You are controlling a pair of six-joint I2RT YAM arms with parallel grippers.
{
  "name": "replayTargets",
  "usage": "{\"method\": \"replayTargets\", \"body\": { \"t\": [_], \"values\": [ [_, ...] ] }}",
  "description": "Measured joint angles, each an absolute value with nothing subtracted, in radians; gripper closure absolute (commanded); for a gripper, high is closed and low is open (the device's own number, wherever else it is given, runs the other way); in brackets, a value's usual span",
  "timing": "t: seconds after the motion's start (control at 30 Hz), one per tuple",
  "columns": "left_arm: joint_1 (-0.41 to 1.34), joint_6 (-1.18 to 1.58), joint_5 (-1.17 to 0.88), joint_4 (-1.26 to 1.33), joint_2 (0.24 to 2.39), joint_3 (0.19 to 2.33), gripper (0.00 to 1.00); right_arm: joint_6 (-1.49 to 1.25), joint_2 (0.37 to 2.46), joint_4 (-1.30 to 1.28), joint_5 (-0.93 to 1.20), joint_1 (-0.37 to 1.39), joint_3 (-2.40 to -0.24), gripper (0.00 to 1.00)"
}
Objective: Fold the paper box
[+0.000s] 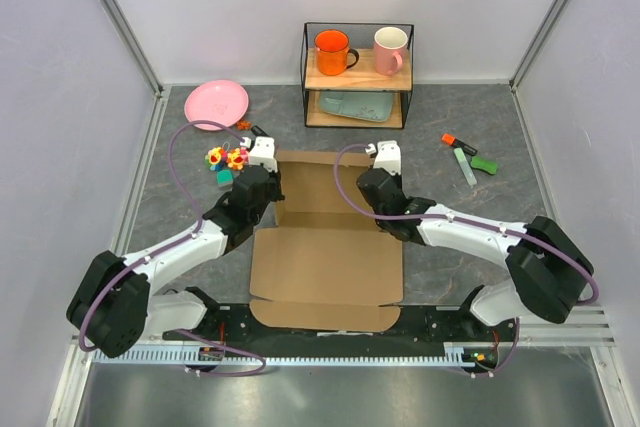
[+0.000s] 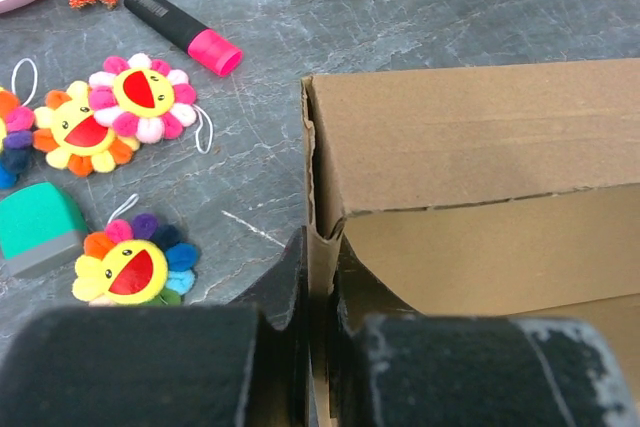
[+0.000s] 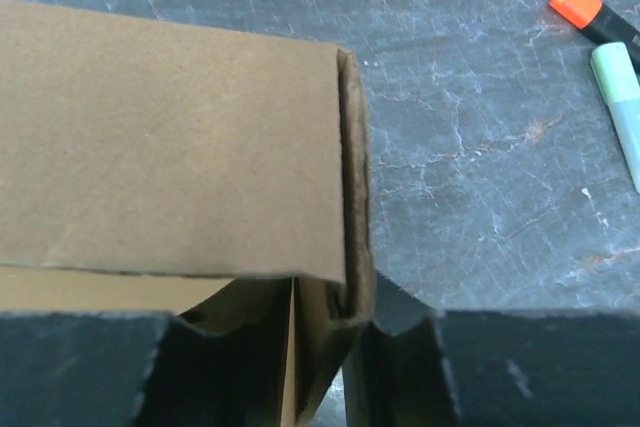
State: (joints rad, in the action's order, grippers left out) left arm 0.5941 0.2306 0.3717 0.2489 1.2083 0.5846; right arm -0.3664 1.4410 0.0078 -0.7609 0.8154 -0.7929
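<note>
Beside paper box (image 1: pixel 325 257): flower charms (image 2: pixel 135 97), markers (image 1: pixel 466 165) | left end effector (image 2: pixel 318 292), right end effector (image 3: pixel 340 337) grip it.

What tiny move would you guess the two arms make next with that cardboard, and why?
Likely draw both side walls upright, squaring the far corners. The left gripper and right gripper each pinch a side wall of the paper box beside its raised far wall, and the left corner shows a gap; the near panel lies flat.
</note>
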Motion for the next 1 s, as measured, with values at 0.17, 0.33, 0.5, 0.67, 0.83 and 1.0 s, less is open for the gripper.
{"method": "replayTargets", "body": {
  "t": [0.17,0.33,0.5,0.67,0.83,1.0],
  "values": [
    [0.602,0.229,0.374,0.24,1.209,0.587,0.98,-0.369,1.437,-0.03,-0.738,0.812,-0.776,0.56],
    [0.603,0.224,0.375,0.232,1.211,0.587,0.98,-0.371,1.416,-0.035,-0.7,0.811,-0.742,0.58],
    [0.607,0.224,0.374,0.229,1.211,0.587,0.87,-0.392,1.412,-0.008,-0.642,0.812,-0.711,1.0],
    [0.607,0.228,0.383,0.209,1.213,0.587,0.75,-0.415,1.407,0.029,-0.633,0.805,-0.694,1.0],
    [0.608,0.252,0.372,0.209,1.202,0.586,0.81,-0.411,1.378,0.046,-0.636,0.806,-0.665,1.0],
    [0.617,0.256,0.316,0.275,1.151,0.513,0.98,-0.364,1.28,0.156,-0.637,0.818,-0.549,1.0]
  ]
}}
